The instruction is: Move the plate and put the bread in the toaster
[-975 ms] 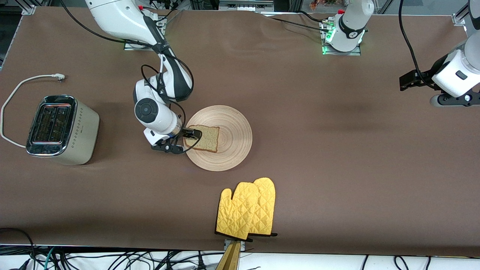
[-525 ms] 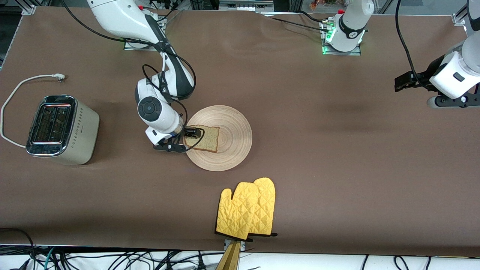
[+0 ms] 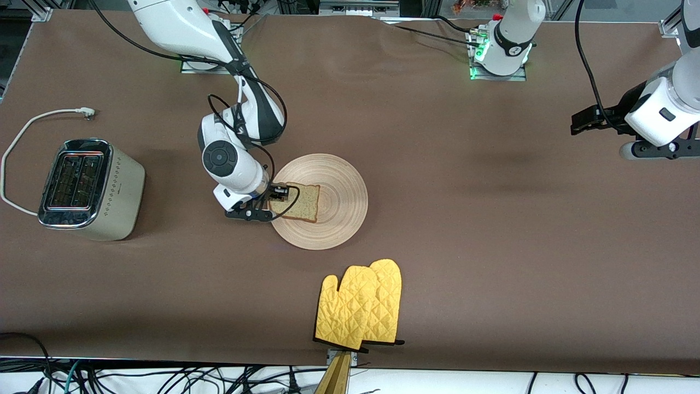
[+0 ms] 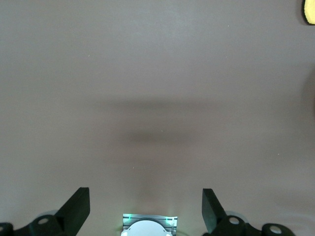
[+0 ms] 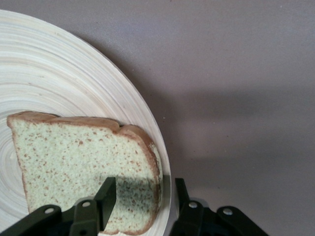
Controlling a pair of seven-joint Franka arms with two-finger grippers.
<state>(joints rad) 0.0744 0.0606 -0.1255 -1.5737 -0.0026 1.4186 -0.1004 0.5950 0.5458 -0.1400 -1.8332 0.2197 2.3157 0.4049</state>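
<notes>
Front view: right end effector (image 3: 272, 203) narrows since a second ago, astride the bread (image 3: 298, 202) edge at the plate (image 3: 339, 180) rim's 9 o'clock, not yet clamped | left end effector (image 4: 145, 209) wide, waiting | we judge the grasp imminent, toaster (image 3: 90, 189) next.

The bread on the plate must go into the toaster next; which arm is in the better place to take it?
The right arm. Its right gripper already straddles the crust edge of the bread on the plate, and the toaster stands at its end of the table. The left gripper waits open over bare table.
</notes>
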